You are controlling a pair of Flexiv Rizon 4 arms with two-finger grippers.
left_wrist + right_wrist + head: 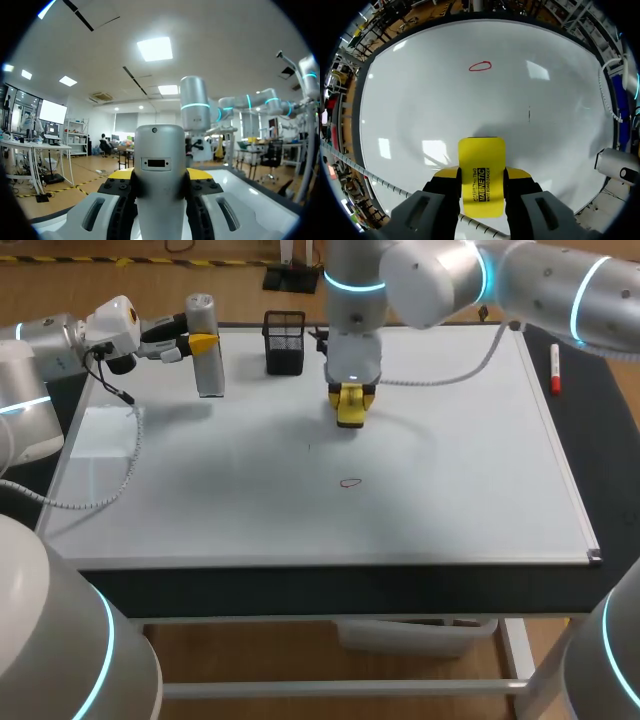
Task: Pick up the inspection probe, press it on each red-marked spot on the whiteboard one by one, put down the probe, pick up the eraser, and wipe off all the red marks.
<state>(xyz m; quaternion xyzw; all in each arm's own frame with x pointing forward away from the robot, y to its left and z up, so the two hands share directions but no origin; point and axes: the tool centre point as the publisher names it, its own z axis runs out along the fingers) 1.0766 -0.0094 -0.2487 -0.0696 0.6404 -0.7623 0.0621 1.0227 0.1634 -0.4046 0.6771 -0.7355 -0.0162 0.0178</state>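
The grey cylindrical inspection probe (207,345) hangs upright above the whiteboard's (450,470) far left, with my left gripper (200,341) shut on it; in the left wrist view the probe (159,170) fills the space between the yellow tips. My right gripper (350,400) points down over the board's far middle, shut on the yellow eraser (350,408). The eraser (481,172) sits between the fingers in the right wrist view, just above the board. One small red oval mark (350,482) lies on the board nearer the front, ahead of the eraser, also seen as the red mark (480,66).
A black mesh holder (285,342) stands at the board's far edge between the two grippers. A red marker (554,370) lies off the board's right edge. A grey cable (120,475) trails over the board's left side.
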